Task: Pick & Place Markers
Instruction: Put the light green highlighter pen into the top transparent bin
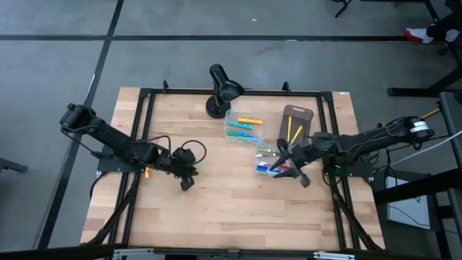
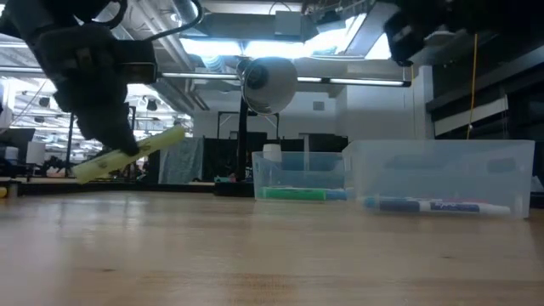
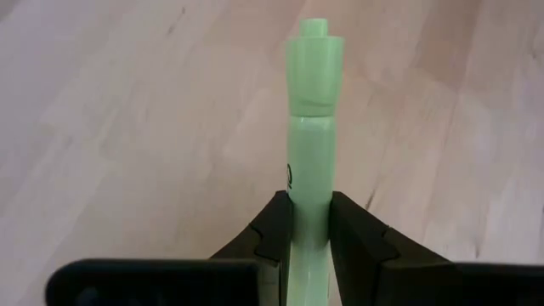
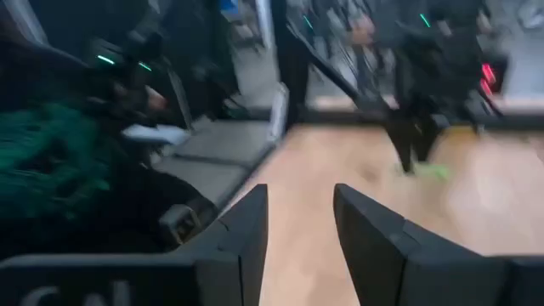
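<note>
Clamped between the left pincer's (image 3: 310, 242) two dark fingers (image 3: 270, 229), a pale green marker (image 3: 311, 136) stood out past the tips, its cap end well clear of them; the grip sat low on the barrel, likely so that the long free end could be led into a bin first. From bench height the same marker hung tilted above the bench (image 2: 255, 255), not touching the wood, which suggested it was being carried, not set down. Seen from above, that pincer was well to the left of the near bin (image 1: 268, 160), over bare bench. The right pincer (image 1: 287, 165) was on the move by the near bin with its fingers apart at a middling gap and nothing between them. The near bin, of clear plastic, held a few markers, among them a blue-and-white one (image 2: 438, 205) lying flat along its floor. Just behind it, the far bin (image 1: 244, 126) held a yellow marker (image 1: 249, 120) and green and blue ones below it, one green (image 2: 293, 194) lying flat on the bottom. Right of the far bin a grey-brown tray (image 1: 296, 124) carried two yellow markers (image 1: 290, 131) side by side. A black lamp (image 1: 222, 87) stood behind the far bin at the bench's edge.
</note>
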